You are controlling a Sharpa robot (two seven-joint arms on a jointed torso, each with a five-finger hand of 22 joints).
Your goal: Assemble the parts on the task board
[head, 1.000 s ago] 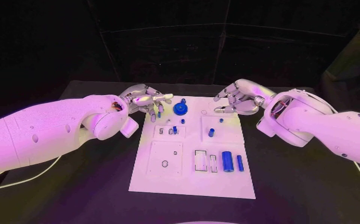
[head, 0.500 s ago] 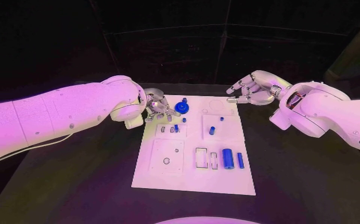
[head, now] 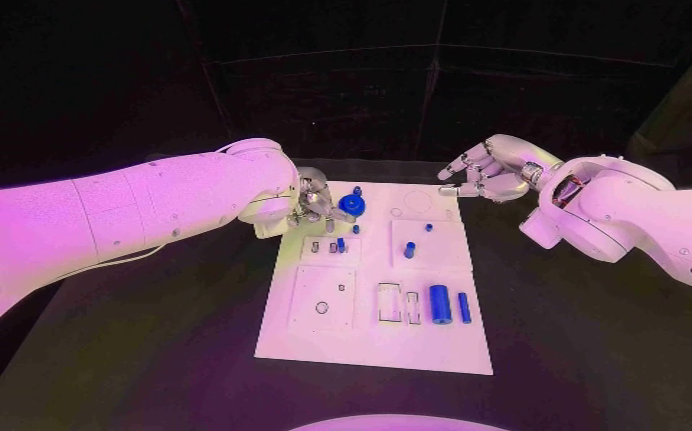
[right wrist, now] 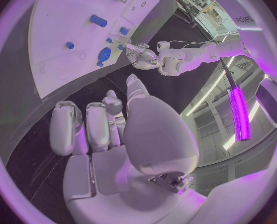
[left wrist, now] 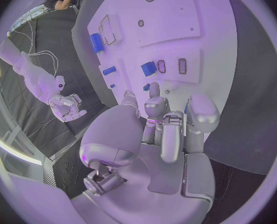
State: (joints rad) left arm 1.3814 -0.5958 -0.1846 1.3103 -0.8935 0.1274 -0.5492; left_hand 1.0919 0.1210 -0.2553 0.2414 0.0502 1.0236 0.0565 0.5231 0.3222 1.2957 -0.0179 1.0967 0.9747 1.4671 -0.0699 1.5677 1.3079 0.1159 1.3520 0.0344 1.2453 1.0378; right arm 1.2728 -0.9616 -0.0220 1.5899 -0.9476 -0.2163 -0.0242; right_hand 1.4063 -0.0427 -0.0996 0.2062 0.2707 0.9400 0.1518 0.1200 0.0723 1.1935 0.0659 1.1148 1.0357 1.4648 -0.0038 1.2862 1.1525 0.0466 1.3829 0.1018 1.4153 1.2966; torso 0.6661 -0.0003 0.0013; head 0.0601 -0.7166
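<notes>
Task board (head: 372, 336) flat at table centre, long side running away from the robot. Blue gear-like part (head: 351, 207) near far-left corner; small blue pegs (head: 408, 249) mid-board; larger blue cylinder (head: 440, 304) and slimmer blue bar (head: 463, 307) side by side toward near-right. Left hand (head: 313, 205) at board's far-left edge, just beside the gear, fingers curled in; whether anything pinched, cannot tell. Right hand (head: 486, 176) off the far-right corner, over black table (head: 173, 351), fingers bent and apart, holding nothing
</notes>
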